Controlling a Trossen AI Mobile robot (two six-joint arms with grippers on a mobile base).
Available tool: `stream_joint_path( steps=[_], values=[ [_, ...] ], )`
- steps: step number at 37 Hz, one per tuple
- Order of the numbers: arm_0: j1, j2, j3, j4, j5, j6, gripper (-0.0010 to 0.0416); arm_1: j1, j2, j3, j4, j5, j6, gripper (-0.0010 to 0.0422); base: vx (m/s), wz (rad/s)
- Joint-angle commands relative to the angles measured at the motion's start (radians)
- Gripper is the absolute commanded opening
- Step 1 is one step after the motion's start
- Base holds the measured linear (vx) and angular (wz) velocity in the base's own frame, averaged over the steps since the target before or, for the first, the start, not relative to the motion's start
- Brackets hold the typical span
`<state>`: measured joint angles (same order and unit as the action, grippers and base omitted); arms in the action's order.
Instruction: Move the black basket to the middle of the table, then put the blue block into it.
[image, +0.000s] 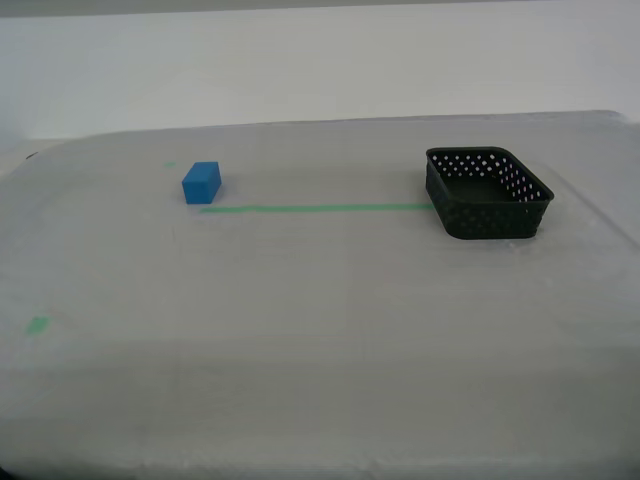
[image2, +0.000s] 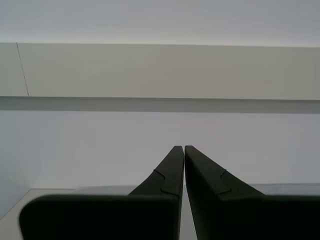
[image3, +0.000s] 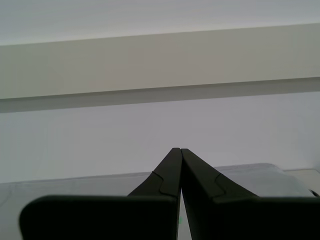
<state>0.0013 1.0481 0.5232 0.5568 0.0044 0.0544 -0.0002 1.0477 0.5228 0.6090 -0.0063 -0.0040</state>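
Looking through the exterior view, I am seeing the black basket (image: 488, 193) sitting well toward that view's right on the pale surface (image: 320, 330), empty, with its long axis running from the near rim back toward the wall and slightly angled; the blue block (image: 201, 182) is resting well apart from it toward the view's left, and a thin green tape strip (image: 315, 208) is running between the two, reaching the basket's near corner. Neither arm is appearing in this view, so which one is standing nearer the basket is not something I can tell, and the coming move, as I judge it, is turning on exactly that, since the basket is lying off-centre and needing to be brought toward the middle, along the tape line. Passing to the second wrist view, my second claw (image2: 180, 148) is showing its jaws closed tip to tip on nothing, pointing at a plain wall with only a sliver of the surface below; neither basket nor block is appearing. Passing to the first wrist view, my first claw (image3: 177, 150) is likewise pressed together and empty, facing the wall above the surface's far edge. Only the exterior view is giving the layout; only the wrist views are giving the jaws.
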Motion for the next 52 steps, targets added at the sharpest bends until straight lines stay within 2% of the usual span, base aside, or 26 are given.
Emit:
stream_joint_path(
  steps=[1,52],
  values=[
    [0.000,0.000,0.018,-0.019,0.000,-0.021,0.0000,0.000,0.000,0.000,0.006,-0.001,0.002,0.0000,0.000,0.000],
    [0.000,0.000,0.018,-0.019,0.000,-0.021,0.0000,0.000,0.000,0.000,0.006,-0.001,0.002,0.0000,0.000,0.000]
  ],
)
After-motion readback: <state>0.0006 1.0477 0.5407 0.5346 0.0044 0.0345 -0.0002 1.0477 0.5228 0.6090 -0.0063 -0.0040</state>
